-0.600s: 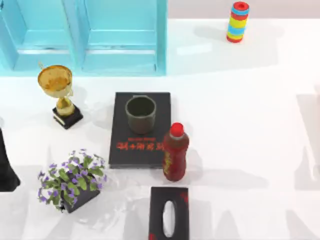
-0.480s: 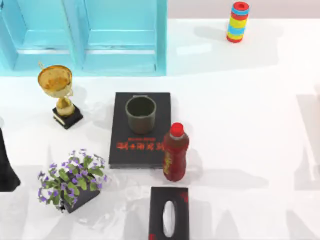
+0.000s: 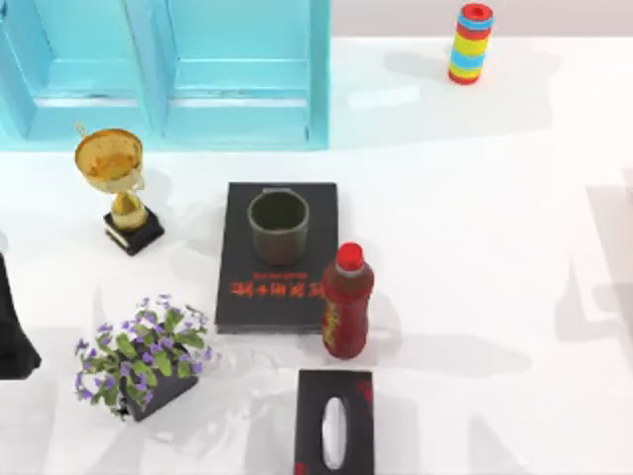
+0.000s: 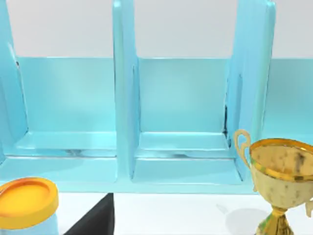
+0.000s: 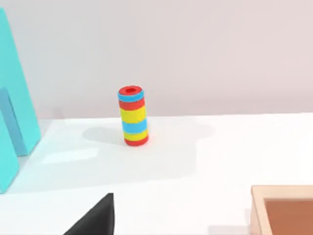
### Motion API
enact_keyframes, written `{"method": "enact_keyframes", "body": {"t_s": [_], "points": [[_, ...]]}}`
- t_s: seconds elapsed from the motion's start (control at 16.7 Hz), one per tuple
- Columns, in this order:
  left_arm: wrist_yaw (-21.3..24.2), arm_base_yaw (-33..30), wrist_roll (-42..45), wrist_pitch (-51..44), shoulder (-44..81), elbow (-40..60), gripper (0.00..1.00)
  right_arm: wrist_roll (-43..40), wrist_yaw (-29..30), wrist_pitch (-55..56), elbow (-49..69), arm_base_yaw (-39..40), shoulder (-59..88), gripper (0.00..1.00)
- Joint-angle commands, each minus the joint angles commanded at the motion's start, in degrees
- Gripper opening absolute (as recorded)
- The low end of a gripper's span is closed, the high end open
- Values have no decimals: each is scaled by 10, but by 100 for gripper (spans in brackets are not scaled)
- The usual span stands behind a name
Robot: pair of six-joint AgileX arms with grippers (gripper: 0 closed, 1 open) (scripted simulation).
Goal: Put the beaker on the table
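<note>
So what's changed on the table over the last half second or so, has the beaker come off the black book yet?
Nothing on the table has visibly moved. The dull olive-grey cylindrical beaker stands upright on the black book with red lettering, not yet on the glossy white table. The red bottle, gold trophy cup and striped stacked cylinder are where they were. Only the faint shadows at the table's right edge shifted slightly.

Red lettering on the black book is illegible.
</note>
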Motion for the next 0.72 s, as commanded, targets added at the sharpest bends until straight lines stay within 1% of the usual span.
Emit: {"method": "enact_keyframes", "body": {"t_s": [0.12, 0.3, 0.72], "points": [[0, 0, 0, 0, 0, 0, 100, 24, 14, -53, 99, 31, 88, 100], [0, 0, 0, 0, 0, 0, 100, 61, 37, -150, 278, 80, 244, 100], [0, 0, 0, 0, 0, 0, 100, 143, 81, -420, 763, 199, 669, 100]]}}
